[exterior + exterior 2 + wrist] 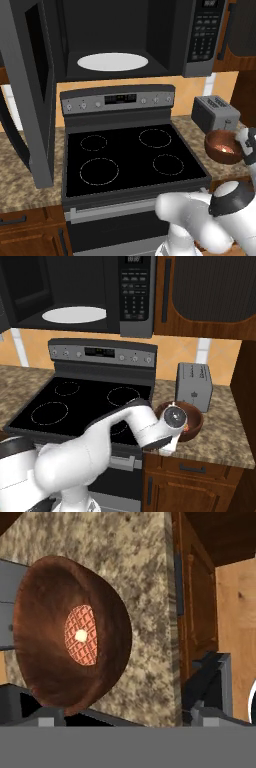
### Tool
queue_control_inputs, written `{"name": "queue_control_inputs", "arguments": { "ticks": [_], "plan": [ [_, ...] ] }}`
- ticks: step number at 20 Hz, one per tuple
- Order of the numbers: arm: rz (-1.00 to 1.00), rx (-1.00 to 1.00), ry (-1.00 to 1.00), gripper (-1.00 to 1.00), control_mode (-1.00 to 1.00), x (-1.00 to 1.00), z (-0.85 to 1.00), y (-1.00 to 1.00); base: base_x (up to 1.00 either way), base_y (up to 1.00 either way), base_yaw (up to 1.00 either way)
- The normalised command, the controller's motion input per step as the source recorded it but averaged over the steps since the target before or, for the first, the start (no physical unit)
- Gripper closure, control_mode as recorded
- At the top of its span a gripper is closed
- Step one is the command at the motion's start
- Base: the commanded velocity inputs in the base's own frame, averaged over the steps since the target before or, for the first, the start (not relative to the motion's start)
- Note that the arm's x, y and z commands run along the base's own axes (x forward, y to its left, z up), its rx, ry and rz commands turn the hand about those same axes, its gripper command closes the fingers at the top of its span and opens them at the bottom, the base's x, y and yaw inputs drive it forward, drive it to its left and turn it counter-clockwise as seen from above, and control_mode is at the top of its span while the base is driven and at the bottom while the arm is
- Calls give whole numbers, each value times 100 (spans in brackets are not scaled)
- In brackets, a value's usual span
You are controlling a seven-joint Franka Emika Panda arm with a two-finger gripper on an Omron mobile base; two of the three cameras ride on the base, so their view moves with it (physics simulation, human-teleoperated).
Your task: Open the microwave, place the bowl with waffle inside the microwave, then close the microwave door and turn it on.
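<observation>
Fingers (210, 684) of the robot are spread wide and hold nothing; in the hand view the bowl lies ahead of them and to the left (75, 634), not between them. Writing on the keypad (134, 293) is too small to read. White arm (125, 428) reaches right, over the stove's edge. Bowl with waffle (81, 635) sits on the counter (225, 428), just before the toaster (194, 385). Microwave (115, 37) above the stove (130, 155) is open, its door (30, 90) swung left.
</observation>
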Motion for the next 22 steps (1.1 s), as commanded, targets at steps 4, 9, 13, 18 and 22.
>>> {"name": "queue_control_inputs", "arguments": {
  "ticks": [4, 9, 13, 18, 22],
  "plan": [
    [1, 16, 5, -100, -100, 31, -10, -79, 0, 0, 0],
    [3, 11, 1, -100, -100, 47, -28, -46, 0, 0, 0],
    [0, 7, 0, -100, -100, 33, -51, -14, 0, 0, 0],
    [4, 2, 0, -100, -100, 2, -54, 0, 0, 0, 0],
    [2, 1, 0, -100, -100, 0, -27, 12, 0, 0, 0]
  ]
}}
